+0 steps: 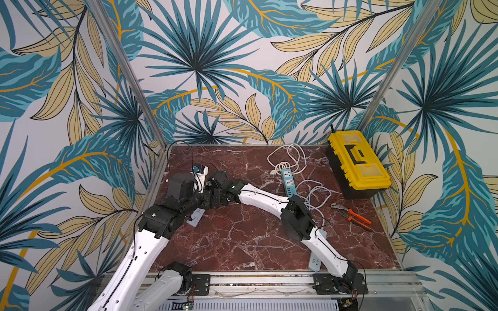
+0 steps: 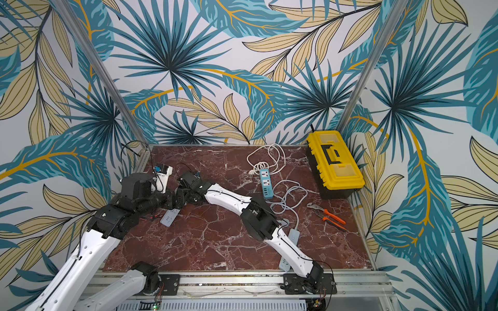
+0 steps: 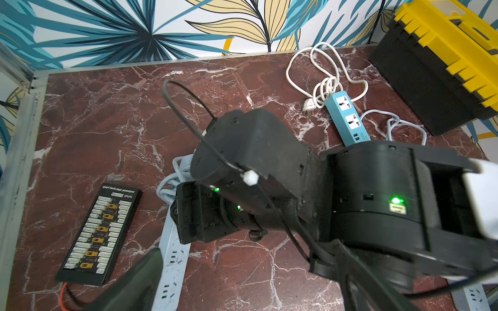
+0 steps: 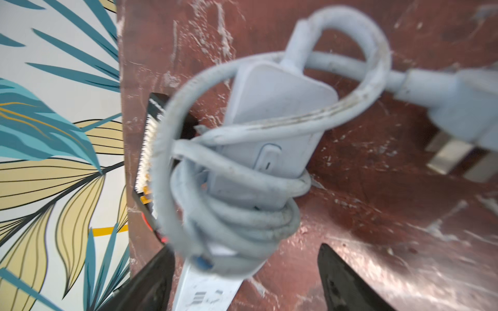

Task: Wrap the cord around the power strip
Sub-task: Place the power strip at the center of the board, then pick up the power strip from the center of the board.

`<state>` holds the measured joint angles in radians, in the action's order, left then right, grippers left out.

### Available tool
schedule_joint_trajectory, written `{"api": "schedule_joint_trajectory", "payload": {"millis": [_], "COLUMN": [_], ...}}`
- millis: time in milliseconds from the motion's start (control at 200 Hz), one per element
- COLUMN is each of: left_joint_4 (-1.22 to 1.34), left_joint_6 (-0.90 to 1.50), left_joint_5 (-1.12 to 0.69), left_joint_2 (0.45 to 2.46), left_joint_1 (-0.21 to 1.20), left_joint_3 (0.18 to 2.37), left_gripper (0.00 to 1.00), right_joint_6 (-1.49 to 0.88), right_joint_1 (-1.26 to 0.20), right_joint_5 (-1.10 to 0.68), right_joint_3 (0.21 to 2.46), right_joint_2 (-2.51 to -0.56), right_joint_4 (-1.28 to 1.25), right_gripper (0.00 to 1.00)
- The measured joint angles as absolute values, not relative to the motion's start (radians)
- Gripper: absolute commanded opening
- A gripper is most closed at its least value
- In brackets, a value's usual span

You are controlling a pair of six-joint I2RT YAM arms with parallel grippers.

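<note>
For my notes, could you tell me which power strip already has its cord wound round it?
The pale strip at the right claw; the teal strip and the front strip have loose cords.

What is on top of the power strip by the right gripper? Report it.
The cord loops across the power strip near its switch; the plug lies beside. The face under the coils is hidden.

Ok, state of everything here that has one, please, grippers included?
Grey power strip: cord wrapped around it.
Plug: free, not plugged in.
Blue power strip: white cord loose, unwrapped.
Second grey strip: unwrapped.
Toolbox: lid closed.
Pliers: handles spread.
Left gripper: open, empty.
Right gripper: open.
</note>
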<state>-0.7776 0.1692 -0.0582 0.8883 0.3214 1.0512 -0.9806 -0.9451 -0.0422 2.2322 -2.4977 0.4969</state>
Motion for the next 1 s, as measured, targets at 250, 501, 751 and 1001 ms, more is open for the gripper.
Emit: {"api": "schedule_joint_trajectory", "payload": {"millis": [250,501,751,1001], "left_joint_4": [-0.762,-0.701,-0.540,-0.479], "left_joint_6": [0.178,0.149,0.169,0.234], "left_joint_5": [-0.045,-0.164,-0.155,-0.162], "left_joint_2": [0.891,0.947,0.987,1.111], "left_joint_1": [0.321,0.321,0.321,0.324], "left_joint_3": [1.081,1.135,1.128,1.130], "left_gripper": [1.00,0.92,0.99,0.99], "right_joint_6": [-0.923,-0.844,-0.853,-0.852], "right_joint_1": [-0.937,-0.878,-0.751,-0.551], "right_joint_5": [0.013,0.220,0.406,0.437], "right_joint_3": [2.096,1.647,1.317,1.057], "right_joint_2": [-2.304,-1.863,-1.527,-1.335], "right_joint_4": [0.490,0.678,1.120,1.276], "right_gripper": [0.83,0.84,0.92,0.86]}}
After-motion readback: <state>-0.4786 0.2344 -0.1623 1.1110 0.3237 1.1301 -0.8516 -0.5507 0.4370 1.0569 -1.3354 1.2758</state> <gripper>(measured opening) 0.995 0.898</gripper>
